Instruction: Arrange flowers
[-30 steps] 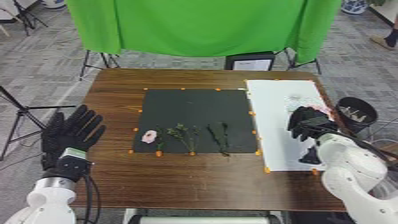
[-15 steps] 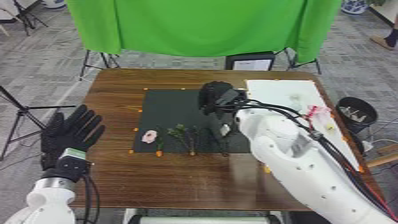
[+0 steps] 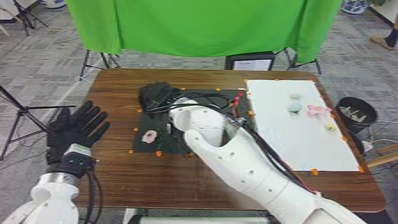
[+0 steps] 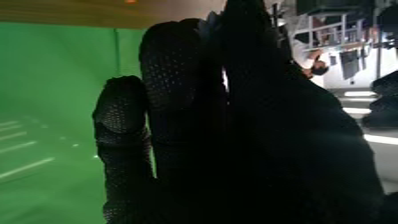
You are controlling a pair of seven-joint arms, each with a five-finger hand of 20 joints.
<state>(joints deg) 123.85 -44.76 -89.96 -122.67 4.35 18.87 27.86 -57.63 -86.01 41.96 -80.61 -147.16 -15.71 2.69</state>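
Note:
In the head view, my right hand (image 3: 160, 95) is over the back left corner of the dark mat (image 3: 229, 93), its fingers relaxed. In the right wrist view, the right hand (image 4: 169, 100) has its fingers extended, with a small greyish item visible between their tips. A pale pink flower (image 3: 149, 136) lies near the mat's left edge, in front of this hand. My right arm covers the middle and front right of the mat. My left hand (image 3: 76, 131) rests open left of the mat, fingers straight and spread.
On the white sheet (image 3: 280, 145) at the right are a pale grey-green item (image 3: 295, 107), a pink item (image 3: 317, 110) and a small yellow-green one (image 3: 330, 127). A black bin (image 3: 357, 111) stands beyond the table's right edge. A green cloth (image 3: 204, 30) hangs behind.
My right hand has swept left from the white sheet across the mat to its back left corner. Its arm now covers the green stems. The left hand has shifted slightly right.

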